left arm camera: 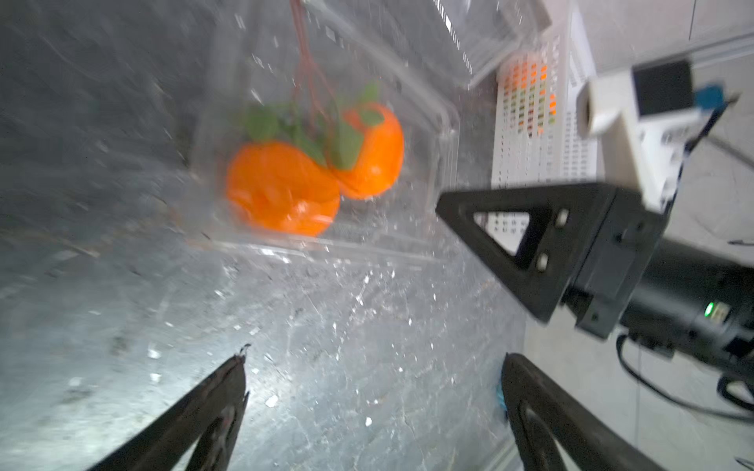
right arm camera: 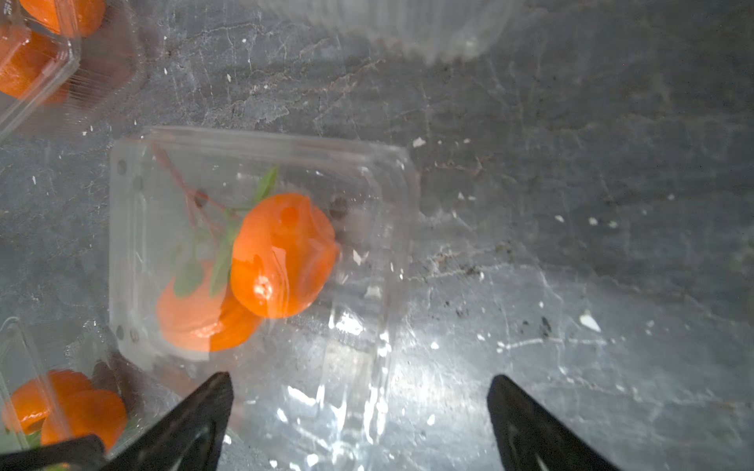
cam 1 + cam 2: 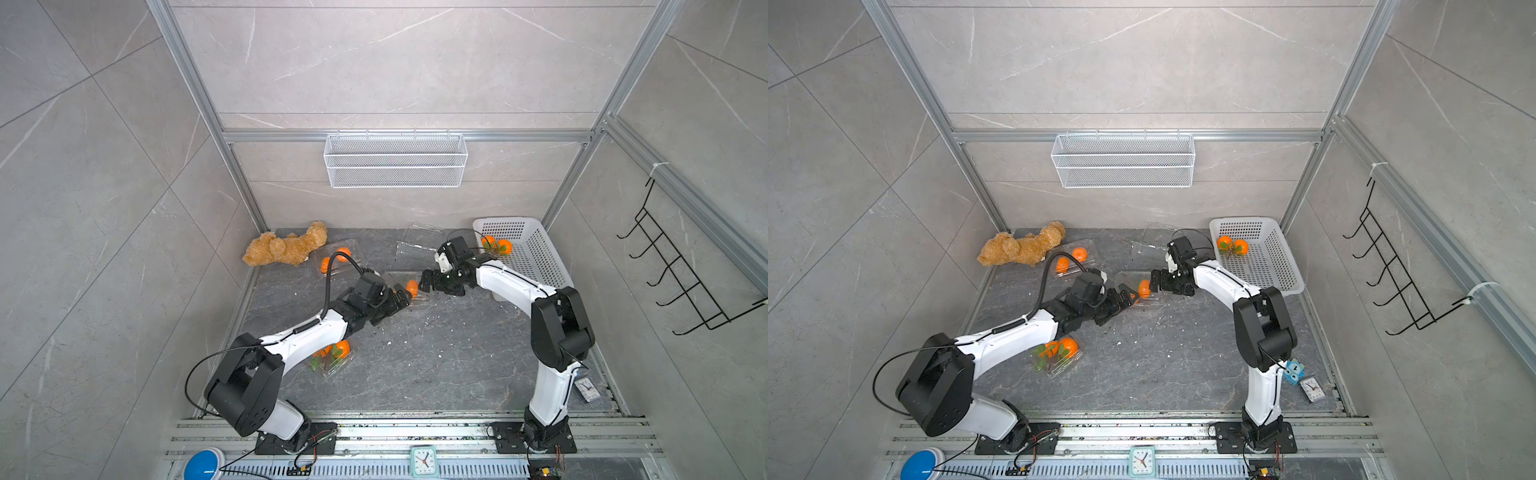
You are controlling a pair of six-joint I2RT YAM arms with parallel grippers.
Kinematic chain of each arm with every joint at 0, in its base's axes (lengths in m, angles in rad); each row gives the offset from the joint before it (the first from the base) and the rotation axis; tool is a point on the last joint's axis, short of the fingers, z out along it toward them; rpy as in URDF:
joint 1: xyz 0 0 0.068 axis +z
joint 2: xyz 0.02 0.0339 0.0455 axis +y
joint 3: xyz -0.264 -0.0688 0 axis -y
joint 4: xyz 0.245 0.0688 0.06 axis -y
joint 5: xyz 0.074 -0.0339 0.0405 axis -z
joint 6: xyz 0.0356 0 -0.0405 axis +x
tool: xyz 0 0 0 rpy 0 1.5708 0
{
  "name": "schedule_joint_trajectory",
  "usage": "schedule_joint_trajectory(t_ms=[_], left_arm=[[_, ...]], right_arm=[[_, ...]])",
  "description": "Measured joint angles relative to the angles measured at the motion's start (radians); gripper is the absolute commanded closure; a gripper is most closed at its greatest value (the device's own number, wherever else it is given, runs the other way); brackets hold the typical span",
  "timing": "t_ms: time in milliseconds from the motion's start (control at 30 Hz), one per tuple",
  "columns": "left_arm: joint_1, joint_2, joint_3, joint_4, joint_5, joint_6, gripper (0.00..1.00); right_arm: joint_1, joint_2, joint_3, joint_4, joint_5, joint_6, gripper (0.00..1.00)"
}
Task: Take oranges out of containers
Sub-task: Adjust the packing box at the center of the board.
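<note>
Flanking the middle container (image 2: pixel 367 228), both hands spread wide and empty.
The left hand (image 3: pixel 400 299) and right hand (image 3: pixel 427 284) hover either side of it above the desk (image 3: pixel 436 365). Its two oranges (image 2: pixel 283 255) lie inside under a lid that looks shut. The next move likely calls for one hand pinning the box while the other lifts the lid edge, then fruit going to the white basket (image 3: pixel 536 257).

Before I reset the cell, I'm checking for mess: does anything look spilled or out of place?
Yes. White flecks are scattered across the dark tabletop, like crumbs or chips. A teddy bear lies flopped in the far left corner, out of place.
</note>
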State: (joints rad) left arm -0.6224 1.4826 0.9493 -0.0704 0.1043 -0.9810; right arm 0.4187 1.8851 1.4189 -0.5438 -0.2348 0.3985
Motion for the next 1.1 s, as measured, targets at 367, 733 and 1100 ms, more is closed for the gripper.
schedule_joint_trajectory(t_ms=[367,733,1100], left_arm=[[0.190,0.338,0.426,-0.166,-0.065,0.263,0.01],[0.174,0.570,0.575,-0.154,0.029,0.405,0.02],[0.137,0.476,0.372,-0.049,0.035,0.377,0.02]], right_arm=[[0.040,-0.142,-0.302,0.234,-0.106,0.171,0.03],[0.053,-0.035,-0.169,0.257,-0.093,0.112,0.13],[0.049,0.086,0.015,0.166,-0.082,-0.039,0.19]])
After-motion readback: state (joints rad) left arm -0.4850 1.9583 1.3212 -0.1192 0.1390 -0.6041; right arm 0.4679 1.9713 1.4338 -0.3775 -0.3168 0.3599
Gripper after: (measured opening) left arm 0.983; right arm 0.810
